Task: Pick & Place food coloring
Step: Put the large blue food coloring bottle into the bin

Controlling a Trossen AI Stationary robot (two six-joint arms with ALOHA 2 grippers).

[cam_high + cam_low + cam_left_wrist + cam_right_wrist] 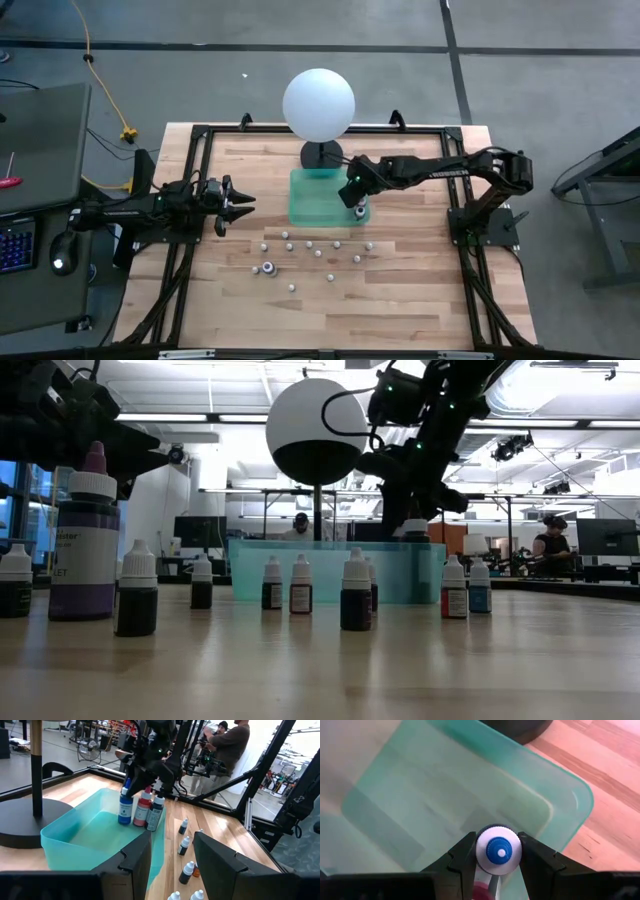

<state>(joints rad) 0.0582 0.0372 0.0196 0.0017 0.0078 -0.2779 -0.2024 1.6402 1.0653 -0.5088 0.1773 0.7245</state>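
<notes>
Several small food coloring bottles (318,252) with white caps stand upright on the wood table, near the green tray (305,205). A larger purple bottle (85,550) stands among them. My right gripper (357,207) hangs over the tray's right near corner, shut on one larger bottle (498,851). In the left wrist view, three bottles, blue (125,806), red (142,809) and dark (155,815), cluster under it in that corner. My left gripper (243,203) hovers open left of the tray, touching nothing. My right gripper pinches a larger bottle by its white cap (485,851), which has a blue tip, between its two fingers (465,855). The fingers come from above and point down. The bottle hangs upright under them inside the tray corner. Whether its base rests on the tray floor, I cannot tell.
A big white sphere on a black stand (319,105) rises at the tray's far side. A black frame (200,135) borders the table. Bare wood lies toward the near edge (330,320). People (227,745) stand in the room beyond the table.
</notes>
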